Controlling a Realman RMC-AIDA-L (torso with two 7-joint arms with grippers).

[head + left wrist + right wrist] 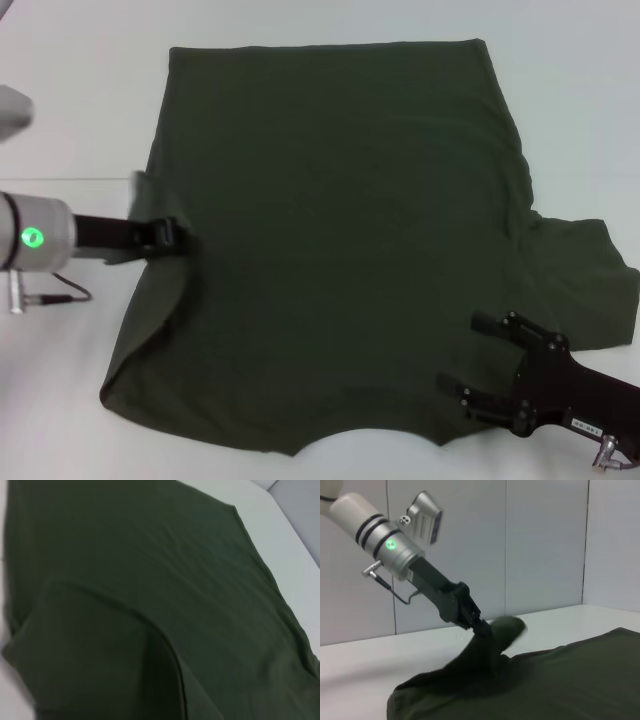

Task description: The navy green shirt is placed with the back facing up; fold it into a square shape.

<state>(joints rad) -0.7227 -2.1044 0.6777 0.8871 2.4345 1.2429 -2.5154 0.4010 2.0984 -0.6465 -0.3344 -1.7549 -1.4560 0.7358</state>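
Centrally, the navy green shirt (340, 230) lies spread plain side up on the white table (80, 90), its hem toward the far edge. Left gripper (172, 237), at the shirt's left side, pinches the sleeve fabric and lifts it clear of the table. Right gripper (480, 360), fingers spread, hovers above the near right portion by the outspread sleeve.

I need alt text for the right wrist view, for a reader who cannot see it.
The left claw is shut on a fold of the navy green shirt and lifts it into a peak above the white table. The rest of the shirt lies flat, with a pale panelled wall behind.
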